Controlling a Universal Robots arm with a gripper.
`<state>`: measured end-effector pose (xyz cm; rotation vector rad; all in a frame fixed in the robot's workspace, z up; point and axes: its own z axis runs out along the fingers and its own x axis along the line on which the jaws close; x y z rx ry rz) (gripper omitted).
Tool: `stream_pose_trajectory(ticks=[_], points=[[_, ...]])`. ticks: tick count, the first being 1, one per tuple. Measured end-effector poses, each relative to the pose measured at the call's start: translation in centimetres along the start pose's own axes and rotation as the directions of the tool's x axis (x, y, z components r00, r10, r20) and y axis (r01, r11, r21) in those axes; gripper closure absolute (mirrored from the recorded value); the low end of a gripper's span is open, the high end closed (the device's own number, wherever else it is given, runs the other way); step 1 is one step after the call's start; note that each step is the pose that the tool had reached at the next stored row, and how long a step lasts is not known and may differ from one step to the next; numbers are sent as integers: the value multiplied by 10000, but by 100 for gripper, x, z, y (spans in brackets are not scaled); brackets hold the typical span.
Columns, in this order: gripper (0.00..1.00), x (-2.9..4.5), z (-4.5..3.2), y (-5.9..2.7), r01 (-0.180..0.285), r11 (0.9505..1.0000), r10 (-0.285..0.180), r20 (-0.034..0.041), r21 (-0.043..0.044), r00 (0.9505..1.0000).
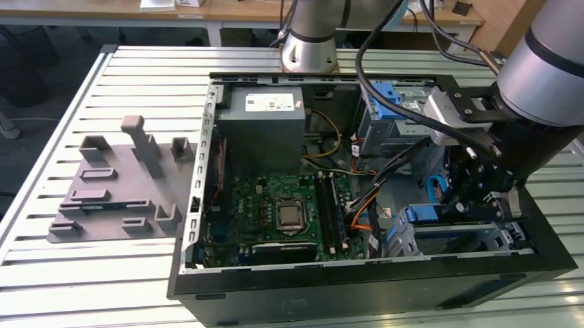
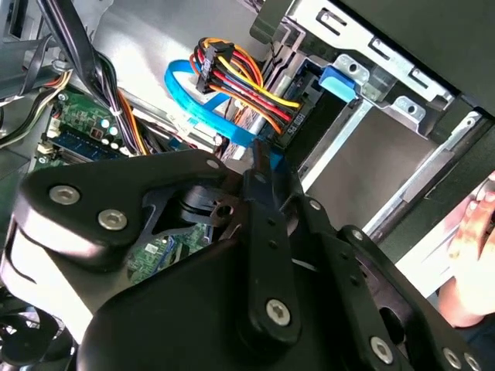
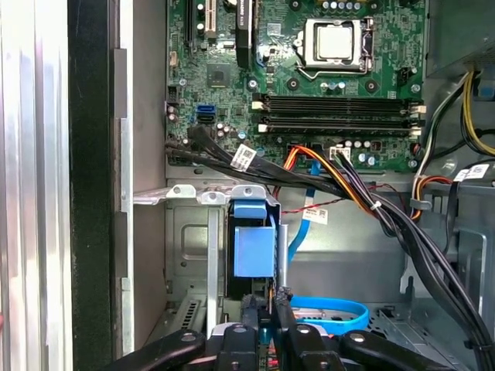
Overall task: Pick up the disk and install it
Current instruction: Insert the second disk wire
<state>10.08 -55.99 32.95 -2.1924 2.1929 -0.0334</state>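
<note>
where ribbed metal cage walls rise, black hand (image 3: 272,313) hovers by blue-framed disk (image 3: 254,251).

arm: reaching down from the exterior view's right | tool (image 3: 272,315): fingers pressed nearly together, pointing down
</note>
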Motion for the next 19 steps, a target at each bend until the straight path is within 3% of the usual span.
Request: stream_pose_trajectory(ticks=[6, 9, 19], points=[[78, -1, -72, -3, 0, 10000, 0, -5, -1, 10000], [89, -1, -87, -4, 0, 10000, 0, -4, 0, 10000], [89, -2, -120, -5, 0, 10000, 0, -2, -1, 10000]])
